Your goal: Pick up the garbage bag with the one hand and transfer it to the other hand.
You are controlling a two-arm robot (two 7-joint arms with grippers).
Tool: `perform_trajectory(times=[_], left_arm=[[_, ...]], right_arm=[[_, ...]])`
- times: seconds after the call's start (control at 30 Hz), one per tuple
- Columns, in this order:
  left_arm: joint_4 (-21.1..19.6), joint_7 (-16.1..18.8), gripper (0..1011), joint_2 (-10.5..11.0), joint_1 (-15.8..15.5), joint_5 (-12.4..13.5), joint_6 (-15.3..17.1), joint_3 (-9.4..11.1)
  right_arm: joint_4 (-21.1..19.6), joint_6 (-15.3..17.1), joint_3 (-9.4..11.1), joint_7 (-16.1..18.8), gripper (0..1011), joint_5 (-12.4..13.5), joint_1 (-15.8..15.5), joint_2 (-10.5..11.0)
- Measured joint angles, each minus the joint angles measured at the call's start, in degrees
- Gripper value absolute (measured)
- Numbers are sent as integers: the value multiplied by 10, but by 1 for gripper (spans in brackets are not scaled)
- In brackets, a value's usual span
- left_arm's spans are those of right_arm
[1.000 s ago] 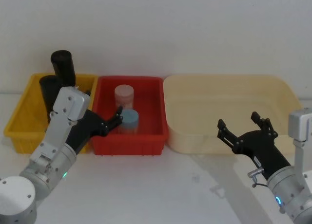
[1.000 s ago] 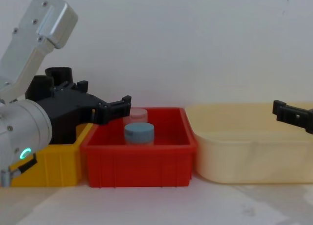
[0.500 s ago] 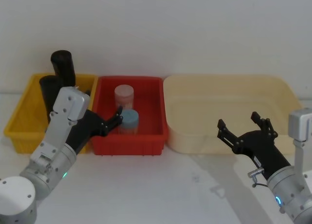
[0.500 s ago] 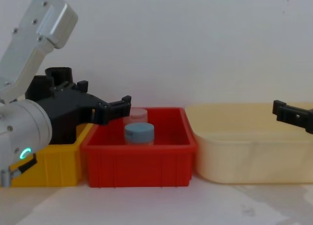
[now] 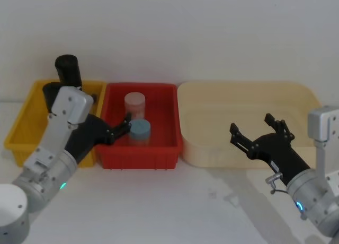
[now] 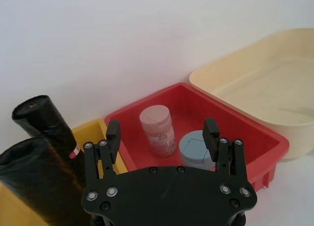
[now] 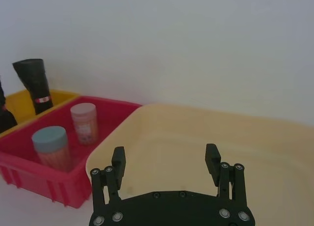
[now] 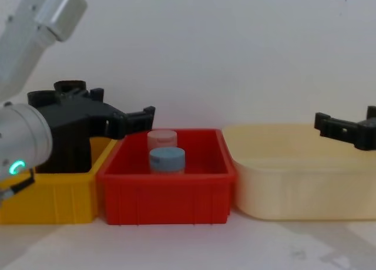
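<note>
Two black rolls stand in the yellow bin (image 5: 24, 128). The plain garbage bag (image 6: 30, 179) is the nearer, shorter roll (image 5: 51, 92), partly hidden by my left arm. Behind it rises a taller roll (image 5: 68, 69) with a red-and-white sticker (image 6: 73, 151). My left gripper (image 5: 115, 129), on the green-lit wrist, hangs open over the seam between the yellow and red bins, just right of the bag and holding nothing (image 6: 162, 130). Over the front of the cream tub, my right gripper (image 5: 251, 124), on the blue-lit wrist, is open and holds nothing (image 7: 165, 155).
The red bin (image 5: 159, 155) holds a pink jar (image 5: 134, 103) and a blue-lidded jar (image 5: 140, 129). A large cream tub (image 5: 243, 89) sits to its right. The three containers stand in a row against the white wall, with bare white table in front.
My left arm has lifted and drawn back a little toward the yellow bin. My right gripper has shifted slightly left and forward over the tub. Both stay open.
</note>
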Motion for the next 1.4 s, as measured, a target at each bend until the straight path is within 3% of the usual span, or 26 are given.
perform_trajectory(times=[0.1, 0.33, 0.53, 0.77, 0.93, 1.17, 1.4], left_arm=[[-15, -5, 1001, 8, 6, -7, 9, -8], [-67, -15, 1001, 41, 39, -32, 33, -49], [-110, -20, 1001, 71, 81, -63, 46, -109], [-124, -29, 1001, 88, 114, -97, 53, -159], [-119, -38, 1001, 93, 127, -116, 55, -183], [-99, -49, 1001, 93, 126, -128, 57, -191], [-58, -64, 1001, 80, 99, -134, 60, -181]], right_arm=[[6, 5, -1, 13, 1001, 5, 11, 0], [32, 26, -10, 49, 1001, 25, 55, -4], [61, 49, -28, 77, 1001, 37, 103, -15], [89, 74, -51, 96, 1001, 42, 152, -28], [106, 90, -67, 105, 1001, 42, 181, -35], [127, 109, -88, 116, 1001, 40, 217, -43], [144, 119, -106, 121, 1001, 35, 244, -48]])
